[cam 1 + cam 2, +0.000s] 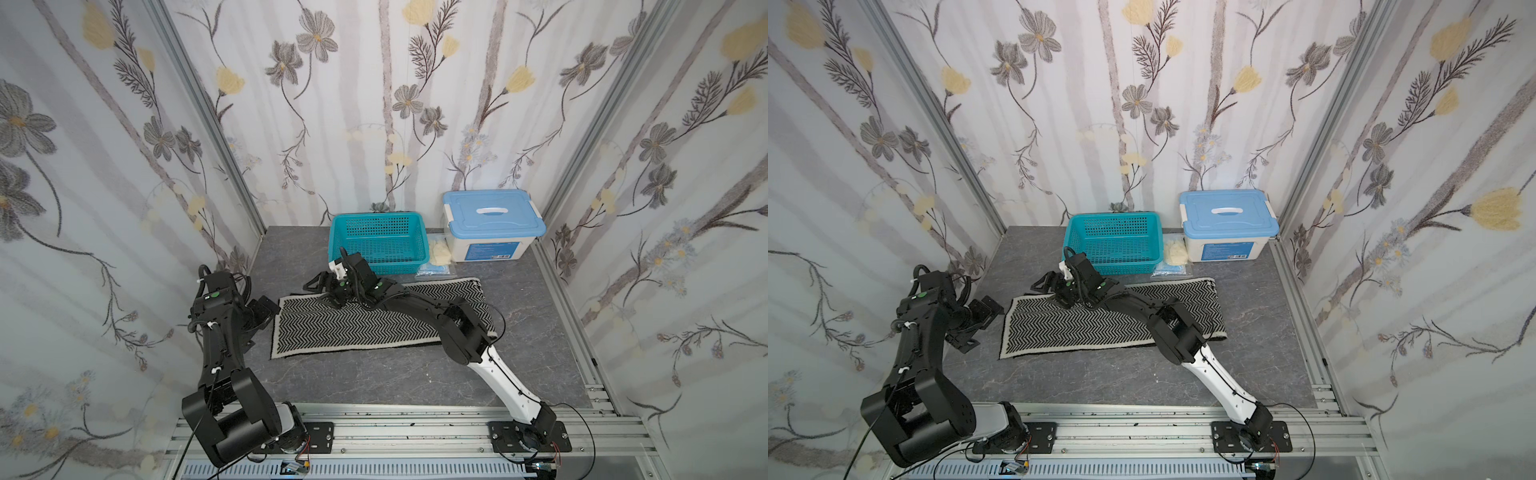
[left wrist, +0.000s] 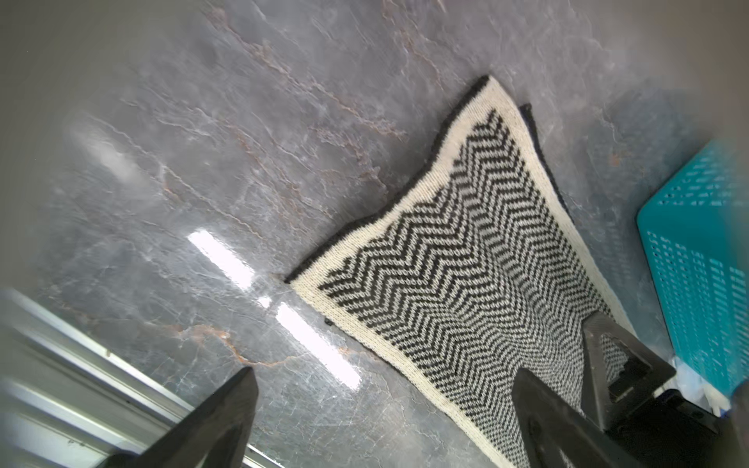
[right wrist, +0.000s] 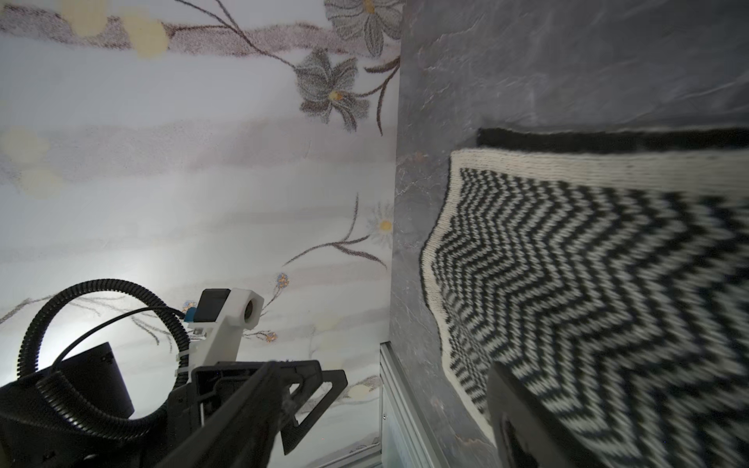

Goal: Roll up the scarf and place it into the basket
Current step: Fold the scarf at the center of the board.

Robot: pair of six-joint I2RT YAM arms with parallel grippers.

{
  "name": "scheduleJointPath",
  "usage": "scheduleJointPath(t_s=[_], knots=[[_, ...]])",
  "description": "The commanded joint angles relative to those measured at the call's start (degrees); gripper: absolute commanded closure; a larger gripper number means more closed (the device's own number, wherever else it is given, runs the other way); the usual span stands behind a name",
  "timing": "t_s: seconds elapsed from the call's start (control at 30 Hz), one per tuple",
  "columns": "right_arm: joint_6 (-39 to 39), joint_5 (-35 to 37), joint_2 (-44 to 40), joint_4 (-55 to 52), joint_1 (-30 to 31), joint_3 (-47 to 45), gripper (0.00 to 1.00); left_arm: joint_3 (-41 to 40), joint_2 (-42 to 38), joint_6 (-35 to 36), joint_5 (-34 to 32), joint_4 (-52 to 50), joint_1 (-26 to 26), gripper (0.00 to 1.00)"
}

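My scarf (image 1: 357, 328) lies nine-to-three; the left gripper (image 1: 258, 326) sits just off its nine o'clock end, the right gripper (image 1: 321, 291) over that end, both spread apart.

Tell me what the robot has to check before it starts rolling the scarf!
1. Scarf lying flat, zigzag side up: ok.
2. Left fingers open, at the scarf's end: ok.
3. Right fingers open, over the scarf's far corner: ok.
4. Basket empty and ready: ok.
5. No wrinkles in the scarf under the right arm: cannot tell, hidden.
6. Blue packet clear of the scarf's far edge: cannot tell, very close.
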Motion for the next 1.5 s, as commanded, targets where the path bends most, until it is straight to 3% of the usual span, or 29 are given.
scheduleJointPath(t_s=[0.0,0.1,0.23,0.47,0.63,0.93,1.17,1.33,1.47], knots=[[-15.48,-1.06,-17.97,-12.36,-3.71,-11.04,0.14,0.33,0.93,1.87,5.91,-0.14,-1.43,0.00],[-19.22,0.12,-30.80,-12.30,-8.22,-29.55,0.12,1.36,2.69,1.65,8.35,3.89,-3.91,0.00],[-22.32,2.44,-43.49,-13.60,-14.40,-47.58,0.12,3.42,8.21,0.46,9.22,8.72,-6.20,0.00],[-27.00,6.12,-54.50,-20.81,-21.47,-59.44,0.12,11.18,20.09,2.02,1.91,9.11,-6.27,0.05],[-25.27,7.22,-60.81,-19.66,-30.87,-71.51,0.13,14.76,27.36,2.41,-1.40,10.24,-6.42,0.07],[-33.04,17.19,-66.35,-37.02,-42.28,-69.88,0.15,16.43,35.01,3.80,-2.96,11.54,-7.82,0.13],[-35.59,21.84,-63.39,-39.99,-47.91,-69.58,0.18,14.62,36.05,2.50,-1.12,14.42,-9.20,0.22],[-37.86,23.37,-55.90,-39.39,-47.85,-66.00,0.21,13.63,36.14,2.13,-0.42,15.34,-9.74,0.38],[-38.24,24.42,-52.86,-38.26,-47.86,-66.04,0.38,13.87,35.90,2.48,-0.07,15.17,-9.83,0.56]])
